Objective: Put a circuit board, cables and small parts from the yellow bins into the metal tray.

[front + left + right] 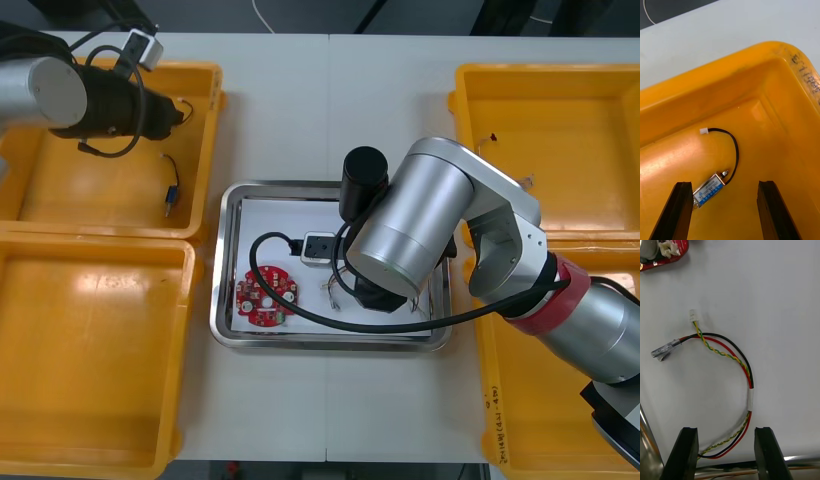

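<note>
lying between parted right jaws, red and yellow cable (pixel 750 397)

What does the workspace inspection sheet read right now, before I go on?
Surface: light table, metal tray at centre, white inside.
Job's things: red circuit board in tray; small metal part in the far left yellow bin.
Clutter: nothing seen.
Grippers: left gripper open over that bin, near the part; right gripper open over the tray, astride the red and yellow cable.
Cables: red and yellow cable and black cable in tray.
Surroundings: dark floor beyond the table.
</note>
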Controlling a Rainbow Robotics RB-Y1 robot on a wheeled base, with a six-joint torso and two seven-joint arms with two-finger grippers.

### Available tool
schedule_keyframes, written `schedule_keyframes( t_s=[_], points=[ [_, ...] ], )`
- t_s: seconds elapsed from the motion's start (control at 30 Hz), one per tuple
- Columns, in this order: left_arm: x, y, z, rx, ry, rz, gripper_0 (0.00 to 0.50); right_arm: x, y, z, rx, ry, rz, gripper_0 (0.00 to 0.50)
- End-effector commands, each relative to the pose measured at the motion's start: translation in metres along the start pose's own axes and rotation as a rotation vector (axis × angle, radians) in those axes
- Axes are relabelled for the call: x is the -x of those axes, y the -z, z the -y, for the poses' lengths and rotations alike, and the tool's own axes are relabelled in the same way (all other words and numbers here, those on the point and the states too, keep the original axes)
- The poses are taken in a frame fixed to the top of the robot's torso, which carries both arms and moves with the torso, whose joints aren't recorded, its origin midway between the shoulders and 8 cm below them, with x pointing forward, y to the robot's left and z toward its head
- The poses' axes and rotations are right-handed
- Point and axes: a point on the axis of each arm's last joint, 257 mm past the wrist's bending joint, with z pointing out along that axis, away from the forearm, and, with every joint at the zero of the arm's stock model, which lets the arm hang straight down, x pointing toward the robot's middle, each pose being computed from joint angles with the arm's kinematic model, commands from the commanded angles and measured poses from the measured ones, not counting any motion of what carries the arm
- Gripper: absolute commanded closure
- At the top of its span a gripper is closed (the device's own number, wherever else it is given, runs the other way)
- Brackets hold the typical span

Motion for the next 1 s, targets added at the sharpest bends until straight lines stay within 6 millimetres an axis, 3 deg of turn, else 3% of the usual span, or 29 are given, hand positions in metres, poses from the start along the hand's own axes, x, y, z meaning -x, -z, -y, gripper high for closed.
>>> schedule_keyframes(
  t_s=[0.03,0.4,0.6,0.77,1.0],
  points=[
    [0.034,0.0,0.014,-0.02,-0.1,0.053,0.0,0.003,-0.003,-0.005,-0.01,0.07,0.001,0.0],
    [0.029,0.001,0.004,0.002,-0.138,0.038,0.0,-0.001,0.009,0.005,-0.041,0.052,-0.005,0.0],
    [0.029,0.002,0.001,0.008,-0.15,0.037,0.0,-0.016,0.035,0.01,-0.051,0.032,-0.039,0.0],
    [0.031,0.003,0.0,0.012,-0.152,0.043,0.0,0.001,0.064,0.02,-0.092,0.019,0.06,0.0],
    [0.03,0.0,-0.01,0.039,-0.154,0.053,0.0,0.008,0.099,0.039,-0.117,-0.028,0.172,0.0]
  ],
)
